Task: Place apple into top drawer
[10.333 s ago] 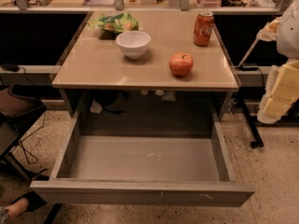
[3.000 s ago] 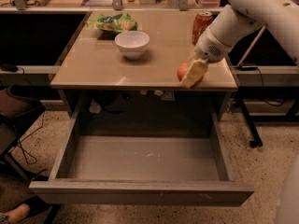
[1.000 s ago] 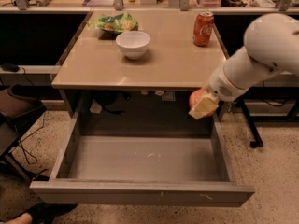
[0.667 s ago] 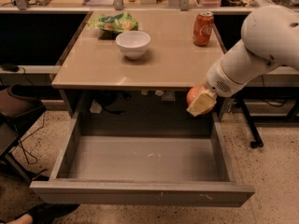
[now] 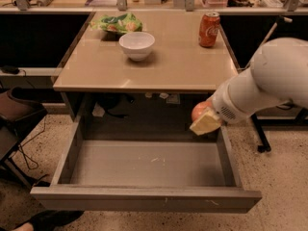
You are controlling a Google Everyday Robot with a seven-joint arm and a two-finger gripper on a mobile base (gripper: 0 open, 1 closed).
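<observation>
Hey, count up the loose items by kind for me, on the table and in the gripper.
Apple: 1, held in the gripper above the open top drawer
White bowl: 1
Red soda can: 1
Green snack bag: 1
Total: 4

The jaws grip the apple (image 5: 199,110) above the top drawer (image 5: 144,163), right side.
</observation>
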